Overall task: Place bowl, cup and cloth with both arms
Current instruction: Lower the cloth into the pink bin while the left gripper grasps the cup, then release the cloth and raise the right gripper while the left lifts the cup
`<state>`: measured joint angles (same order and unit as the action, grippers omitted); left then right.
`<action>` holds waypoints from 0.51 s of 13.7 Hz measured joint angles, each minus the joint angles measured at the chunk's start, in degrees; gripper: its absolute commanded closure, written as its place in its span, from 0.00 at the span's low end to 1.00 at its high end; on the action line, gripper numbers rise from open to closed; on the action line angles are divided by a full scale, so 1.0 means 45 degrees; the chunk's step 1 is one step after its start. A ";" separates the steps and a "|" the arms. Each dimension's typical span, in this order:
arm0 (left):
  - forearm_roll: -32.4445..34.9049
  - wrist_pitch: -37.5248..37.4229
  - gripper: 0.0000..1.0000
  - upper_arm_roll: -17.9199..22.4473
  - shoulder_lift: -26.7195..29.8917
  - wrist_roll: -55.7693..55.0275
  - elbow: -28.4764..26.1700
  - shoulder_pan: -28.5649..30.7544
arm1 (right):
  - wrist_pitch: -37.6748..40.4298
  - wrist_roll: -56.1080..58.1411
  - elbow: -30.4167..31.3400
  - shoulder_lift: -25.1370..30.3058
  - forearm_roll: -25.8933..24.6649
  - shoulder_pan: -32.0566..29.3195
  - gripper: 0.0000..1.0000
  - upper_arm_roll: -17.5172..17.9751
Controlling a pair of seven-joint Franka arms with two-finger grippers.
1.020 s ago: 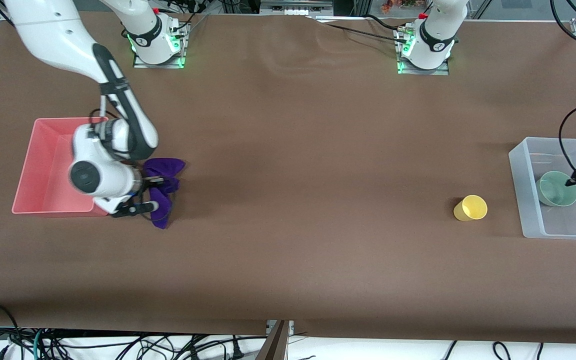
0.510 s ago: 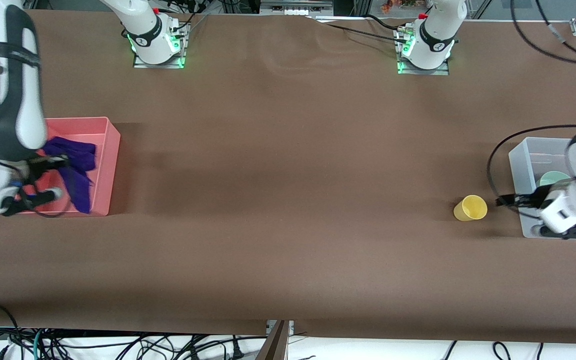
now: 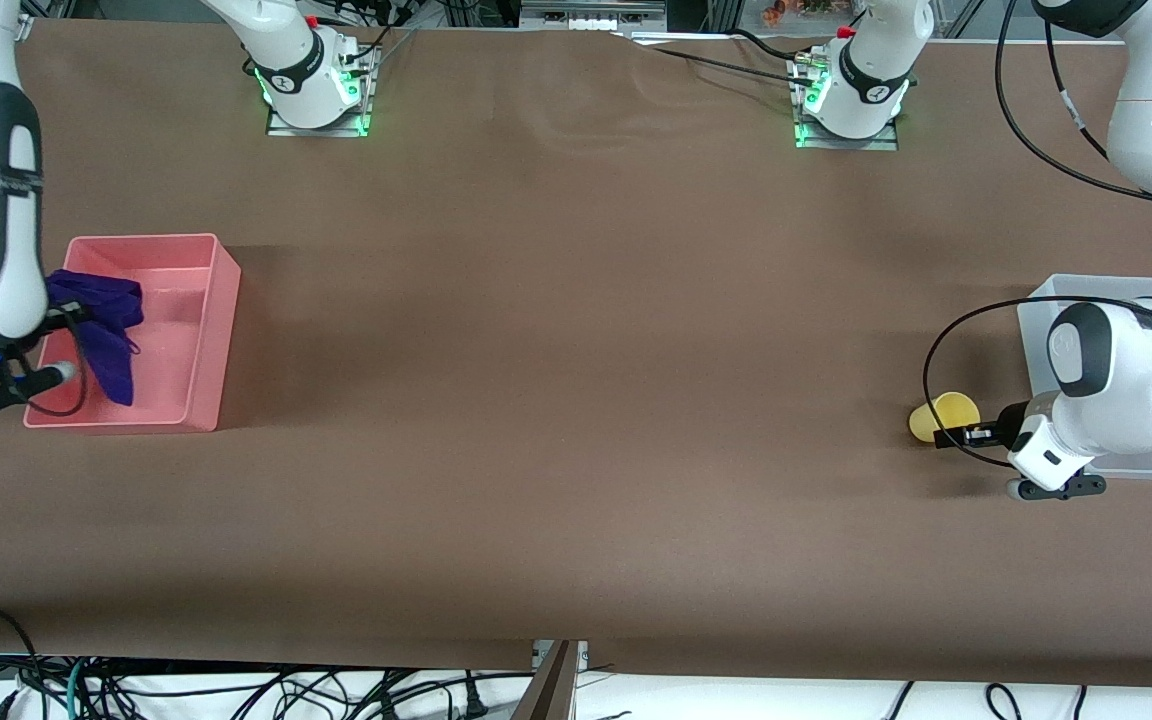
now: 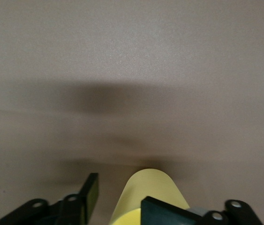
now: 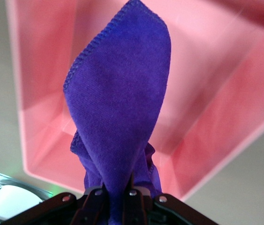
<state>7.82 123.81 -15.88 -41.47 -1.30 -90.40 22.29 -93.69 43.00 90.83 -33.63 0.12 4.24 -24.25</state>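
Observation:
My right gripper [image 3: 74, 318] is shut on the purple cloth [image 3: 114, 345] and holds it hanging over the pink bin [image 3: 221, 330]. The right wrist view shows the cloth [image 5: 118, 103] pinched between the shut fingers of that gripper [image 5: 118, 199], with the pink bin [image 5: 216, 117] below. My left gripper [image 3: 958, 434] is open at table height beside the clear bin [image 3: 1036, 330], its fingers on either side of the yellow cup [image 3: 944, 413]. The left wrist view shows the cup [image 4: 153, 187] between the spread fingers of the left gripper [image 4: 120, 197]. The bowl is hidden by the left arm.
The pink bin stands at the right arm's end of the table and the clear bin at the left arm's end. Brown table cover [image 3: 576, 400] lies between them. Cables hang along the table edge nearest the front camera.
My right gripper carried the cloth from the table beside the pink bin to over it. My left gripper left the bowl in the clear bin and moved out to the yellow cup.

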 measured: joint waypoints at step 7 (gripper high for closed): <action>0.0001 -0.1685 0.07 -0.0011 0.0438 0.0179 -0.0190 -0.0001 | -0.0285 -0.0645 0.0619 -0.0254 0.0115 0.0116 0.00 0.0010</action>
<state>7.83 116.22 -15.93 -39.50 -0.50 -91.26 22.28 -94.98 40.09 93.61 -34.77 0.64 4.77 -24.20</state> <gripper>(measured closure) 0.454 0.749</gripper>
